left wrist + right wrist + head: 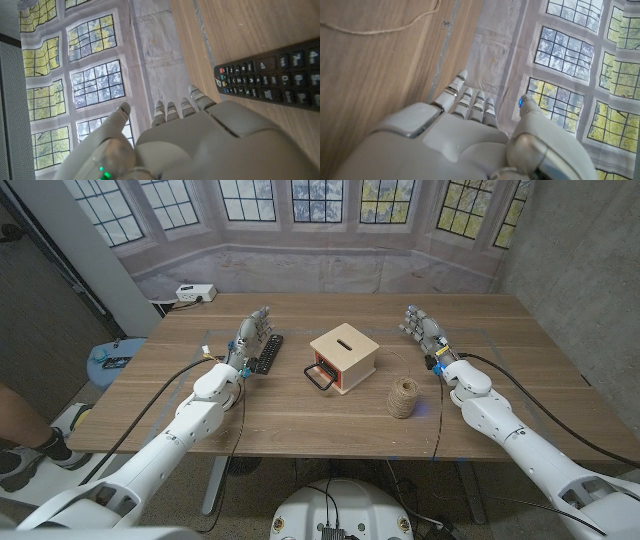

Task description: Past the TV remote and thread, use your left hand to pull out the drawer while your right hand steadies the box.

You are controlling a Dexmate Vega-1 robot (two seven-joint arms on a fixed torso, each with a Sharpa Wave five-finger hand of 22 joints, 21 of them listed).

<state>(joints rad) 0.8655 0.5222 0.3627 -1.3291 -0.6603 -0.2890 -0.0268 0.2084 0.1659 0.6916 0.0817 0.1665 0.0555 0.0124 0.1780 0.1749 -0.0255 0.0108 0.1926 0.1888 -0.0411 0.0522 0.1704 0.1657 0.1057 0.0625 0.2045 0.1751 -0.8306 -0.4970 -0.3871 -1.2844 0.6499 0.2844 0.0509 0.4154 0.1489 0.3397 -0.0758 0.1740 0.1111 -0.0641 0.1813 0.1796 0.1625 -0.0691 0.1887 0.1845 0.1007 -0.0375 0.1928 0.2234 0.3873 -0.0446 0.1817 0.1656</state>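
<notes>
A small wooden box (pixel 343 357) with a slot on top and an orange-edged drawer with a black handle (pixel 318 376) stands mid-table. A ball of twine thread (pixel 404 397) sits to its right front, with a loose strand (pixel 380 27) trailing on the wood. The black TV remote (pixel 267 353) (pixel 272 81) lies left of the box. My left hand (pixel 248 338) (pixel 175 135) stands open beside the remote, holding nothing. My right hand (pixel 422 327) (pixel 470 125) stands open to the right of the box, apart from it.
A white power strip (pixel 195 293) lies on the table's back left corner. A blue stool (pixel 113 360) with a small device stands left of the table. A person's leg and shoe (pixel 45 445) show at the left edge. Bare wood table (pixel 300 420) lies in front of the box.
</notes>
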